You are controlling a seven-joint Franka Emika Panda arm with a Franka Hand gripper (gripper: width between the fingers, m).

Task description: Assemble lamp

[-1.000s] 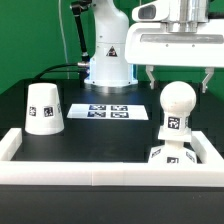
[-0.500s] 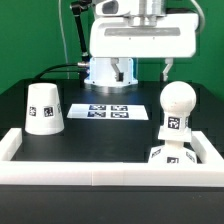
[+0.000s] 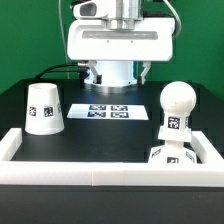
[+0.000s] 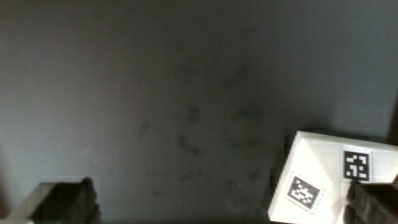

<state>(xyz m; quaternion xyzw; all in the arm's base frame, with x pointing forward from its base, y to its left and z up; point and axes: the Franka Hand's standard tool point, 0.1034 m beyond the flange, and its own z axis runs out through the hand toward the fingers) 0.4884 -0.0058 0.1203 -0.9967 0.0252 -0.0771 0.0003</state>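
The bulb point(image 3: 175, 112) stands upright in the base point(image 3: 172, 158) at the exterior view's right, by the frame point(image 3: 100, 172). The shade point(image 3: 44, 108), a white tapered cup with tags, sits mouth-down on the counter point(image 3: 100, 135) at the left, well apart from both. The gripper point(image 3: 116, 72) hangs above the marker board point(image 3: 110, 111), holding nothing; its jaws look apart. The risk: a grasp on the sloped shade may slip, or carrying it across could knock the bulb askew.

The base point(image 3: 172, 155) is partly hidden behind the border frame point(image 3: 100, 173); the hand's point(image 3: 117, 72) fingertips are indistinct.
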